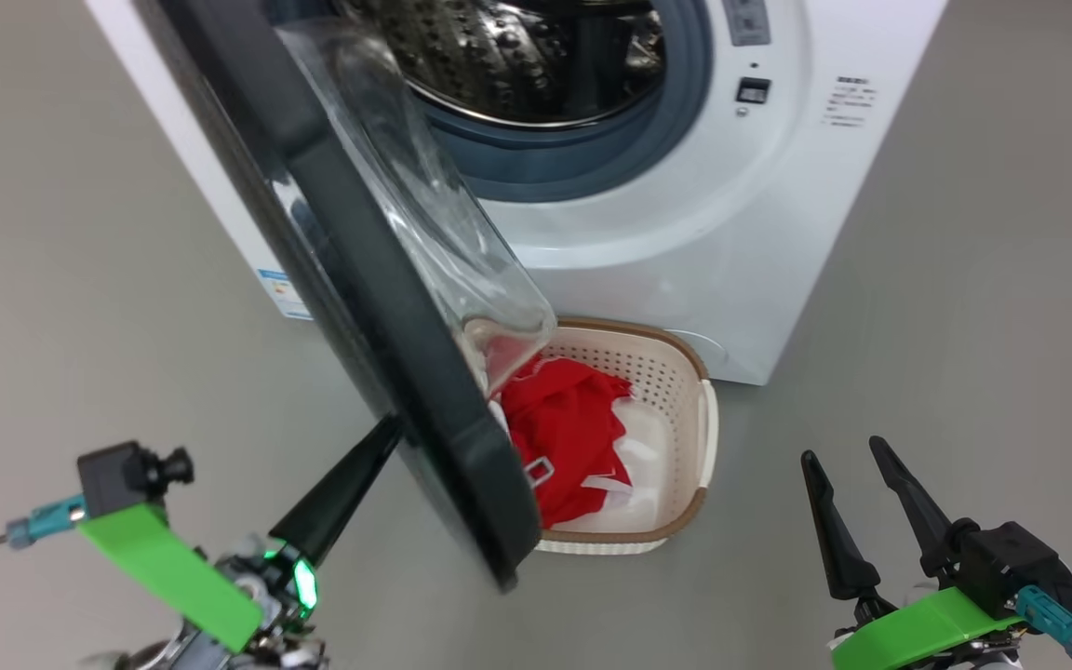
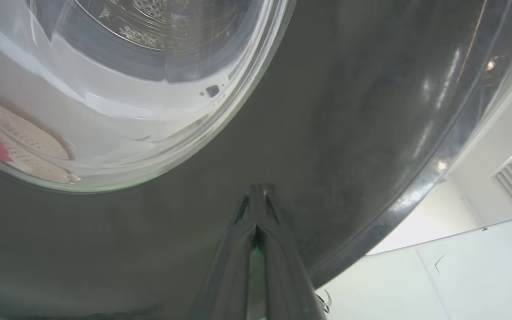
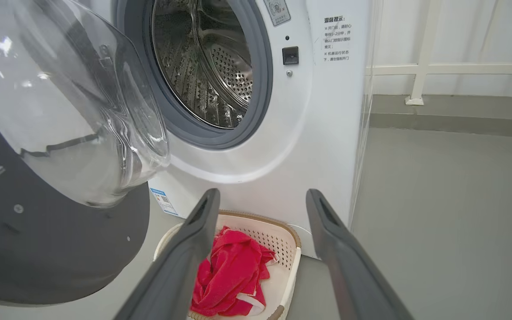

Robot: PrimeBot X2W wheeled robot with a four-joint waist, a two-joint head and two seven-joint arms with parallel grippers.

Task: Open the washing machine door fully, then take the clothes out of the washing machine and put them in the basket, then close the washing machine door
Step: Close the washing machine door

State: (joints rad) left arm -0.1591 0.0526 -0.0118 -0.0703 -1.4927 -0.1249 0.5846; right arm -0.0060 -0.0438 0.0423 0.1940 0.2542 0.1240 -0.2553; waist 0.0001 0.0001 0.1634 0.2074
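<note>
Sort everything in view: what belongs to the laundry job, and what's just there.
Job:
washing machine door, standing open
washing machine
clothes, lying in the basket

Just there:
grey floor
white railing
printed label on the machine's front

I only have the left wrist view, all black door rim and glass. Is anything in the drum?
Observer: In the right wrist view, the part of the drum that shows is bare steel.
Operator: Where are the clothes?
Observer: The clothes lie in the basket, on the floor in front of the washing machine.
Operator: And the right gripper?
Observer: The right gripper is open, holds nothing and is well apart from the door.
</note>
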